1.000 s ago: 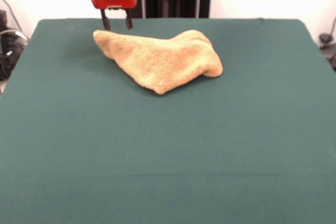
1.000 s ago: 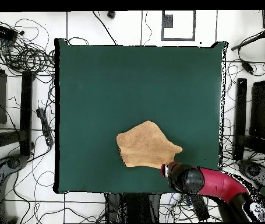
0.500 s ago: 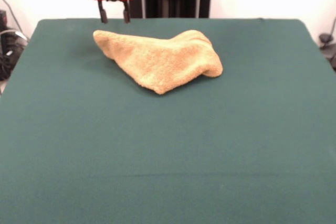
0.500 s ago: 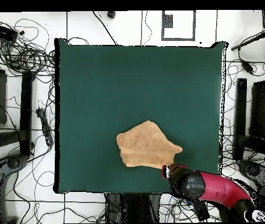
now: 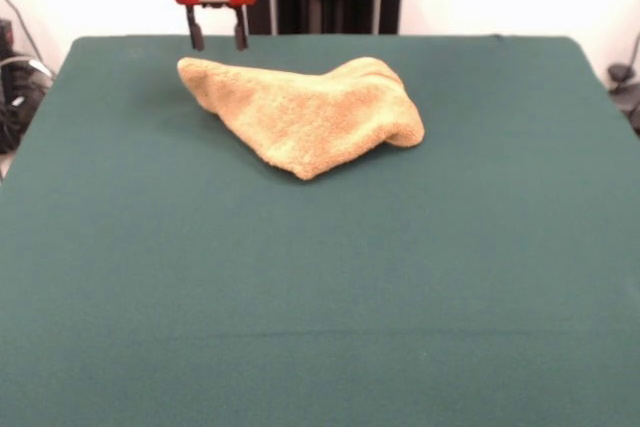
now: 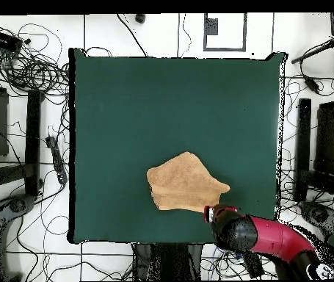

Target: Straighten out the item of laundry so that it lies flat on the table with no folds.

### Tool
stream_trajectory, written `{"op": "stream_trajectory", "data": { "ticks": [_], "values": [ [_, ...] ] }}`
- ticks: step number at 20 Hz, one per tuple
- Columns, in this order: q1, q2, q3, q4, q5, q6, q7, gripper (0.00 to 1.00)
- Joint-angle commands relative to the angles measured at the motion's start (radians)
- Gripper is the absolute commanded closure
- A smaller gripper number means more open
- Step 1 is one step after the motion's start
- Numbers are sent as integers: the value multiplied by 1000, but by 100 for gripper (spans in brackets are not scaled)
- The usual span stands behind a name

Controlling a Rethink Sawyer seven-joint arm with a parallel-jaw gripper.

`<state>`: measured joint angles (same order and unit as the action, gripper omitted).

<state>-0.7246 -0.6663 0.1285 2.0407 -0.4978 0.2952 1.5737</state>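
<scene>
A golden-tan terry hand towel (image 5: 307,113) lies bunched on the dark green worktop (image 5: 320,287), in the half nearer the robot's base and a little off centre. It is folded over on itself into a rough triangle: one pointed corner reaches out toward the hand, a rounded, humped fold sits at the opposite end, and a third point faces the open middle of the worktop. From overhead the towel (image 6: 186,183) shows as a lopsided wedge with a darker crease line running along the side closest to the worktop's edge. The red-and-black hand (image 5: 212,40) hangs above the worktop's edge just beyond the towel's pointed corner, clear of the cloth, its two dark fingers (image 5: 195,34) pointing down with a wide gap between them and nothing held. Overhead, the hand (image 6: 208,214) sits just beside that same corner.
</scene>
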Motion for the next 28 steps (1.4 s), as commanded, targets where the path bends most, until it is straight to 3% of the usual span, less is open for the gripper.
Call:
{"op": "stream_trajectory", "data": {
  "ticks": [1,12,28],
  "values": [
    [45,17,64,12,0,-7,88,0],
    [88,62,83,-151,52,111,64,0],
    [105,84,73,-179,75,112,84,0]
  ]
}}
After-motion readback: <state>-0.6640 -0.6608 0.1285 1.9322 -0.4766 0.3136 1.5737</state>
